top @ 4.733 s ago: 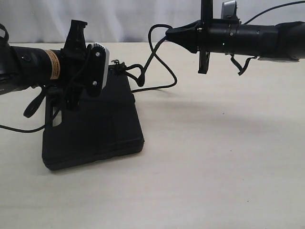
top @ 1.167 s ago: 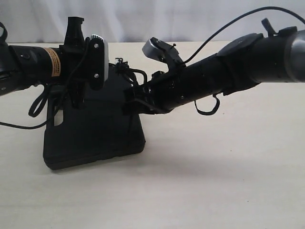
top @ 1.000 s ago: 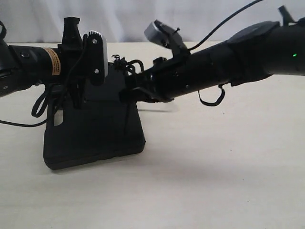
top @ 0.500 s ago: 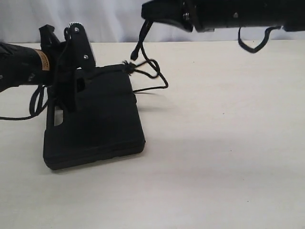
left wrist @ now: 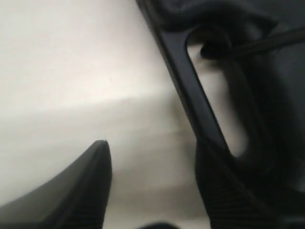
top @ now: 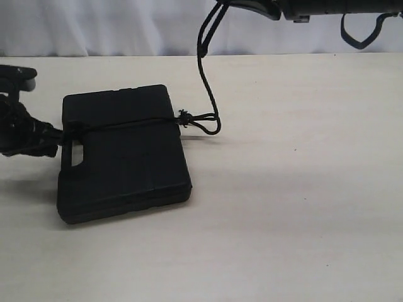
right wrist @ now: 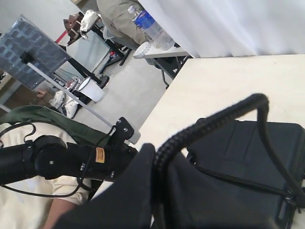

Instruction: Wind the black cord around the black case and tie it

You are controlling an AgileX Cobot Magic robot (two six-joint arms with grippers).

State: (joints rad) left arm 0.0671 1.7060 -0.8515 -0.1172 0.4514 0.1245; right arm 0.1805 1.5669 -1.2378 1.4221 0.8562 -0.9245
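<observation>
Pinches black cord point(top: 204, 75) with right gripper point(top: 230, 4) above far edge; holds left gripper point(left wrist: 153, 157) unclenched beside black case point(top: 126, 163), left edge.

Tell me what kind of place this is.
Probably a robotics lab: a robot arm above a pale table, a white curtain behind it, and a cluttered side table with a water bottle beyond.
</observation>
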